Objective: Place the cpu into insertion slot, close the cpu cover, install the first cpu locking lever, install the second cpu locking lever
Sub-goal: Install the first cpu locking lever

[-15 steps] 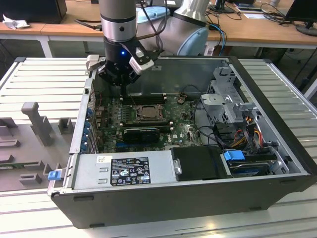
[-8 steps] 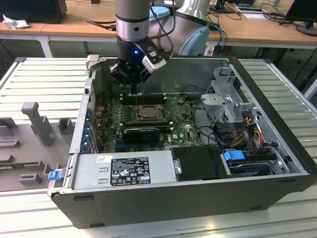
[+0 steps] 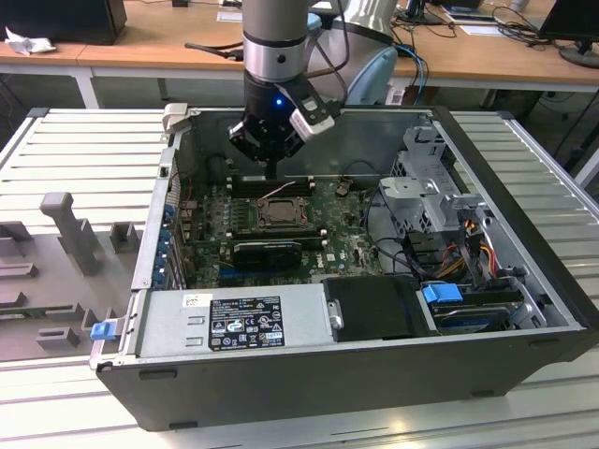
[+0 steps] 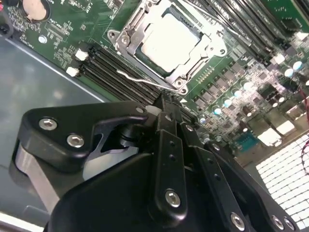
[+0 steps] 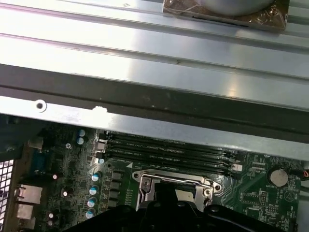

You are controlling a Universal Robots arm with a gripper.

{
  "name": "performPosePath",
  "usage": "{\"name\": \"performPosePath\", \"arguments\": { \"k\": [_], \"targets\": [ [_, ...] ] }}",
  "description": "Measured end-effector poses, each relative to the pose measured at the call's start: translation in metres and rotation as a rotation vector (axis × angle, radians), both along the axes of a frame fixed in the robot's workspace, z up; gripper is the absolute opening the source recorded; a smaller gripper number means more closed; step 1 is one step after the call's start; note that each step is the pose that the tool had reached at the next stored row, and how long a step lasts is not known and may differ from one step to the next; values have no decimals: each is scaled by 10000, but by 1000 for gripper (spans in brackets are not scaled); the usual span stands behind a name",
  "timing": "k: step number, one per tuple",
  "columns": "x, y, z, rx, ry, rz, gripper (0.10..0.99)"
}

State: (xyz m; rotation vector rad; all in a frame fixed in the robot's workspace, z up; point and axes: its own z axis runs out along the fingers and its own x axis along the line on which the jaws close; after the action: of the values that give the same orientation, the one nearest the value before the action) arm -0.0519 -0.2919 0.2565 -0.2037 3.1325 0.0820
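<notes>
The pale silver cpu (image 4: 170,39) lies flat, face up, in the insertion slot (image 4: 145,58) on the green motherboard (image 4: 91,24), with the cpu cover (image 4: 190,60) closed around it and a thin wire locking lever (image 4: 133,77) angling off one side. The second wrist view shows this chip top; the exterior view shows the gripper (image 3: 271,173) hanging just above the socket inside the open computer case (image 3: 374,369). Its fingers (image 4: 166,108) look pressed together, holding nothing.
</notes>
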Motion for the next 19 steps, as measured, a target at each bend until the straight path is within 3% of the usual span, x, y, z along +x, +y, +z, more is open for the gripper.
{"name": "performPosePath", "arguments": {
  "k": [2,5,8,10,12,19],
  "targets": [
    [11,1,-9,28,0,-171,106],
    [127,0,-83,26,2,-248,106],
    [144,0,-123,71,1,-420,106],
    [146,7,-147,254,5,-566,106],
    [147,14,-167,318,7,-576,106],
    [198,48,-279,330,7,-608,106]
  ]
}}
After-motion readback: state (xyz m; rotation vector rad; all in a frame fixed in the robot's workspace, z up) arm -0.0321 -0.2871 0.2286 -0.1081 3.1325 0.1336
